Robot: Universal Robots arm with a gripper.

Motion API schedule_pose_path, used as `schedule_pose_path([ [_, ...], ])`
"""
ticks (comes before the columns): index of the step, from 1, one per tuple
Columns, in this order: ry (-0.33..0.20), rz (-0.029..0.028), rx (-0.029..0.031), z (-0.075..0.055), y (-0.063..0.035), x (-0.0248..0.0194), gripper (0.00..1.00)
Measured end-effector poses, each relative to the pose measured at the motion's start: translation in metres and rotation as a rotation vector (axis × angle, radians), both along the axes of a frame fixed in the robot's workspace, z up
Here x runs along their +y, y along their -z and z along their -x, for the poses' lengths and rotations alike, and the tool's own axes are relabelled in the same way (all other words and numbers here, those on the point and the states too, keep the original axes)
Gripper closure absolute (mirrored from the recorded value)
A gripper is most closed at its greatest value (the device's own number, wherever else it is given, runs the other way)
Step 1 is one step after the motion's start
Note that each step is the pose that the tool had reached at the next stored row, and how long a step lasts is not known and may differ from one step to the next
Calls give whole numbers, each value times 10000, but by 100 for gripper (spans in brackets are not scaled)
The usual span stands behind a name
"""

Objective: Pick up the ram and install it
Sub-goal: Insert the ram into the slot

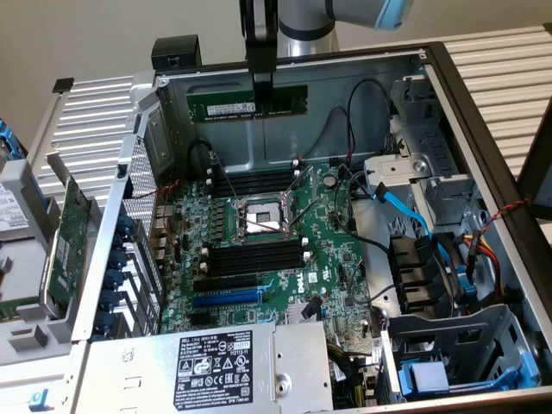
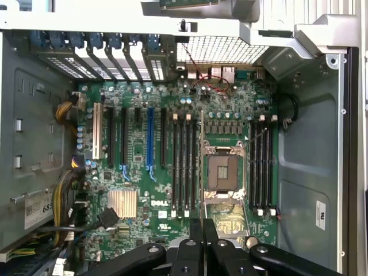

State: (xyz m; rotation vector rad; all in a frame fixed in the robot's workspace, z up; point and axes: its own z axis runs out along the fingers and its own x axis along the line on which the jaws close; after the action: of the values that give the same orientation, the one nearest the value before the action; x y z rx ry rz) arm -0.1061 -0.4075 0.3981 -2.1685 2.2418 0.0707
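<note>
Open computer case (image 1: 328, 69) beneath; ram (image 1: 220, 105) level, long axis across exterior view's left-right, mid-length in gripper's (image 1: 262, 109) tight clamp.

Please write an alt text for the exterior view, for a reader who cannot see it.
A robot gripper holds the ram level over an open computer case. Below it lies the green motherboard, with empty black memory slots on both sides of the processor socket.
</note>
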Motion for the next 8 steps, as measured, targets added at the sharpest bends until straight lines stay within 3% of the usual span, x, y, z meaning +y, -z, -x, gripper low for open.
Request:
schedule_pose_path([
  [8,69,2,1,-8,38,7,87],
])
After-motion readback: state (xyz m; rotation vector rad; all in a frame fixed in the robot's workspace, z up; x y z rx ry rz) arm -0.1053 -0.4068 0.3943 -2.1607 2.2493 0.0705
